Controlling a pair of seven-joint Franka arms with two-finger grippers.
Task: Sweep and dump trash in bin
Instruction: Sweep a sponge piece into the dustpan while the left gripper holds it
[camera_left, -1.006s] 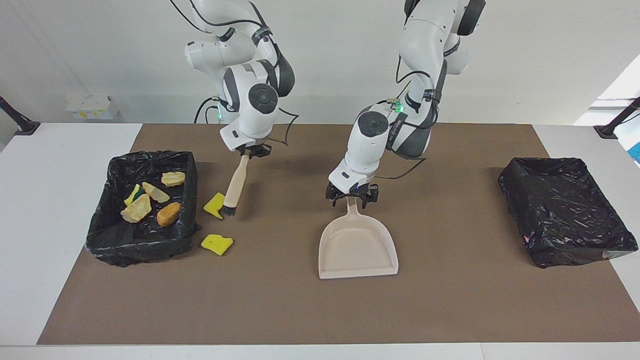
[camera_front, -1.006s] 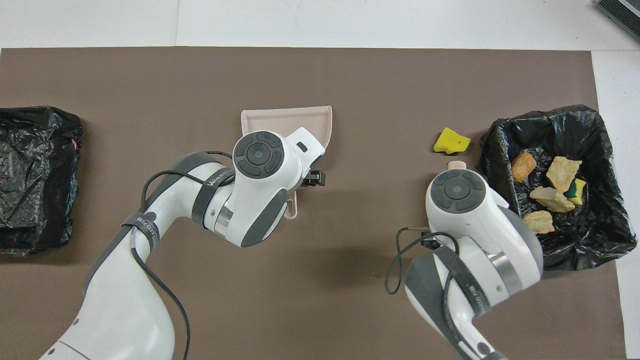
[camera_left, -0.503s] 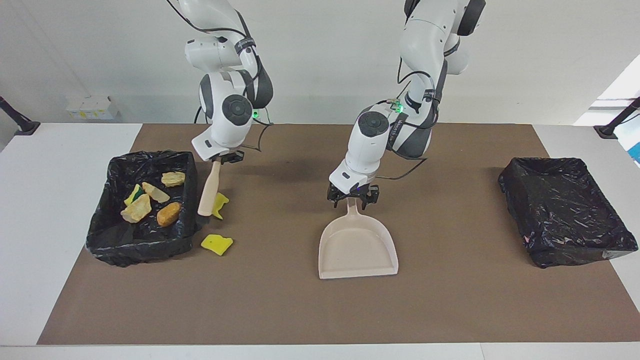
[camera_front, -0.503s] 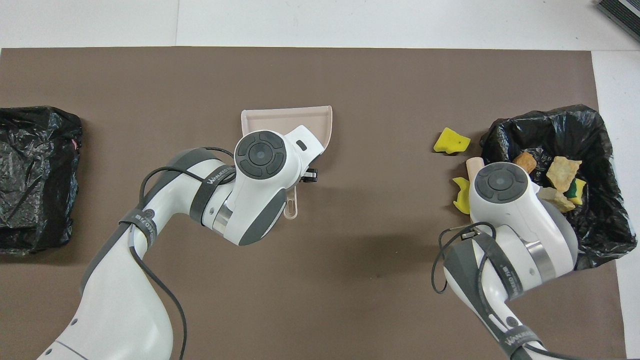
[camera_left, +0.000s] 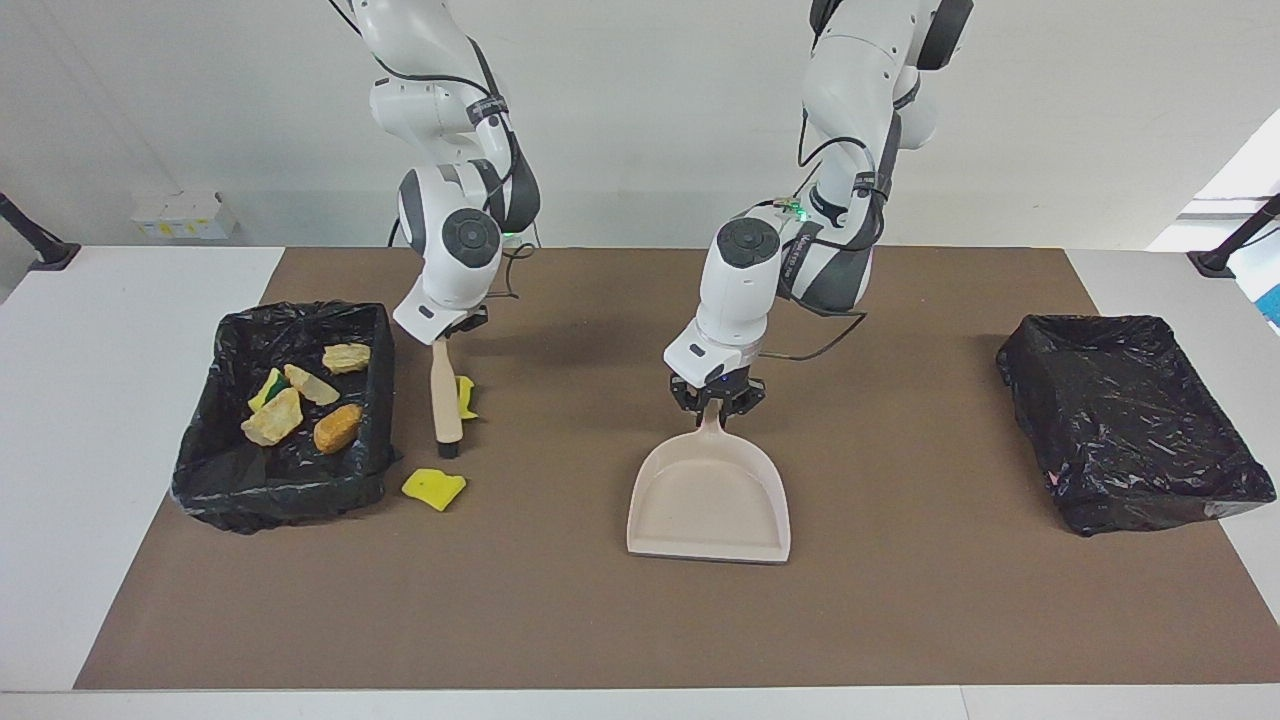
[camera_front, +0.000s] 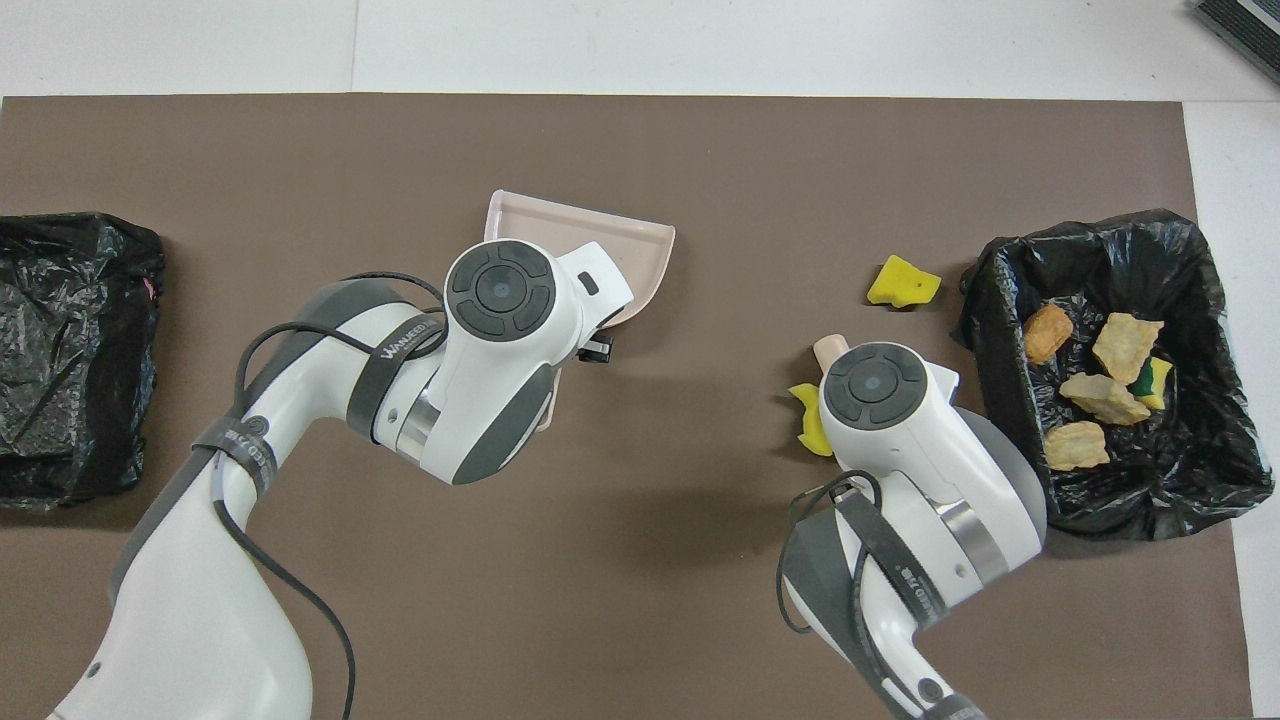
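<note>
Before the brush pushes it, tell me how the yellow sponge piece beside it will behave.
The yellow sponge piece looks soft and light, so it would probably slide or tumble easily. Its flat, notched shape makes rolling unlikely. The brush may flip it.

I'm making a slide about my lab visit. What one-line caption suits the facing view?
Right gripper holds a brush by yellow scraps; left gripper grips the dustpan.

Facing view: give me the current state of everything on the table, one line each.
Left gripper: shut on dustpan handle.
Right gripper: shut on brush handle.
Dustpan: empty, on the mat.
Brush: upright, bristles down at the mat.
Two yellow sponge pieces: loose on the mat beside the filled bin.
Filled bin: holds several scraps.
Other bin: looks empty.
</note>
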